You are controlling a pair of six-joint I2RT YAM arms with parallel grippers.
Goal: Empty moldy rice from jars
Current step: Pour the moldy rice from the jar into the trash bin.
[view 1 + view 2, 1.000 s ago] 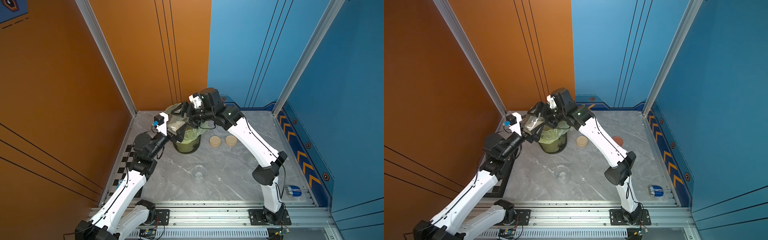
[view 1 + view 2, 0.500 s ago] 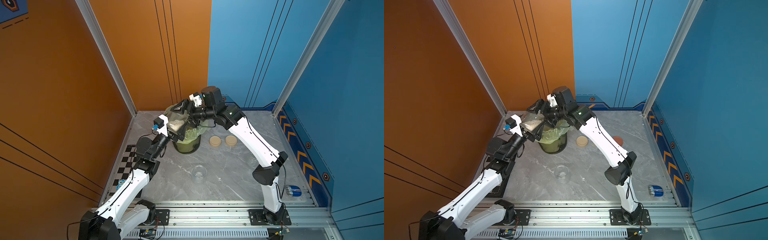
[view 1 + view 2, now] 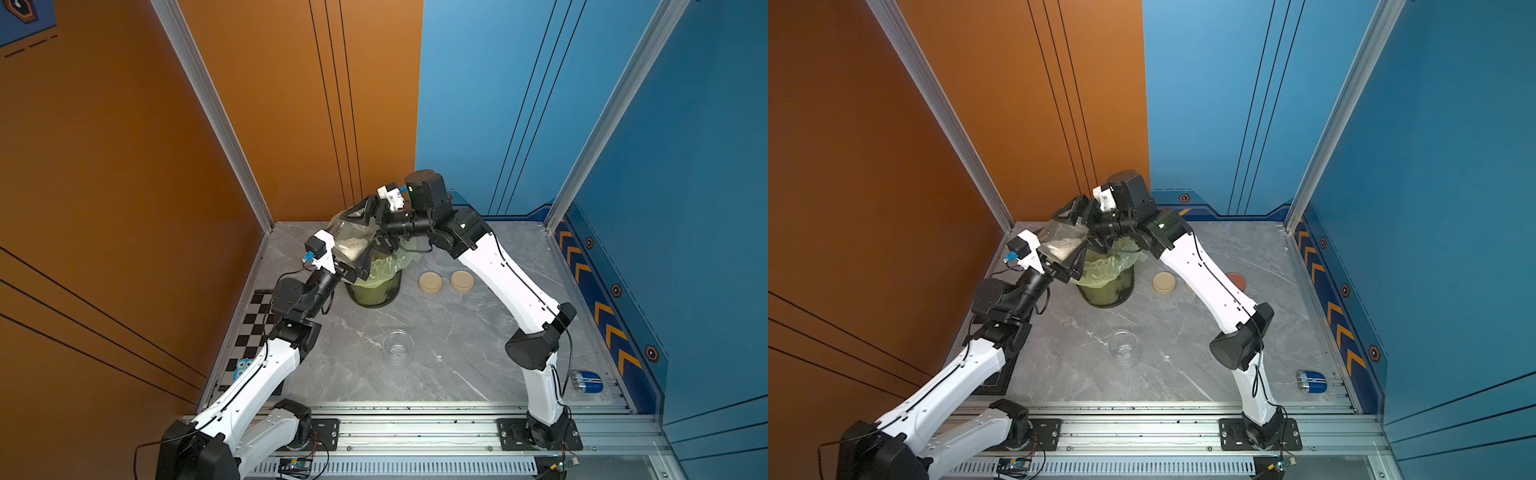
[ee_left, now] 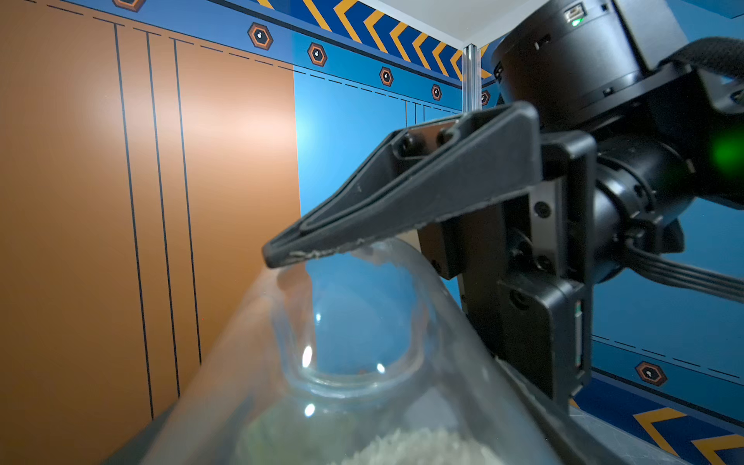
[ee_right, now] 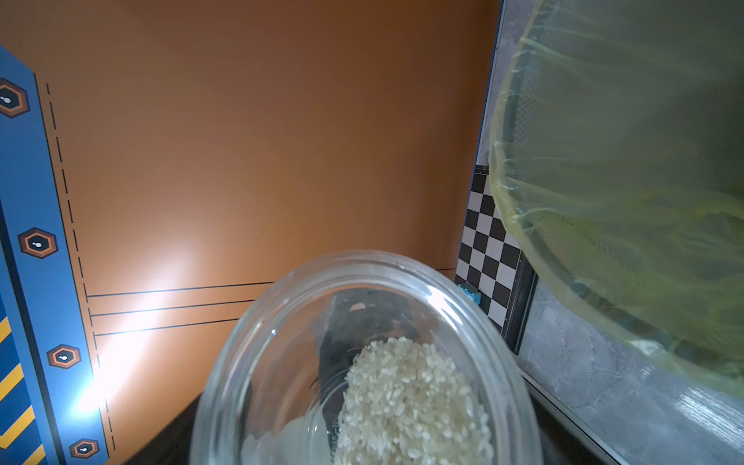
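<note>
With the left gripper (image 3: pixel 353 261) open around and right gripper (image 3: pixel 368 226) clamped on the clear squat glass jar (image 3: pixel 345 237), it seems best to tip its off-white rice (image 3: pixel 352 250) out only once squarely above the dark green-bagged bin (image 3: pixel 374 291).

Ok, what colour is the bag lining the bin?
The bag is translucent yellow-green; clearest in the right wrist view.

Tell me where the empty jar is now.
In both top views the empty jar stands upright near the table's middle, in front of the bin; the two beige lids lie farther back, to its right.

2 arms raised, converging – left tool (image 3: pixel 355 255) open, right tool (image 3: pixel 368 228) clamped
</note>
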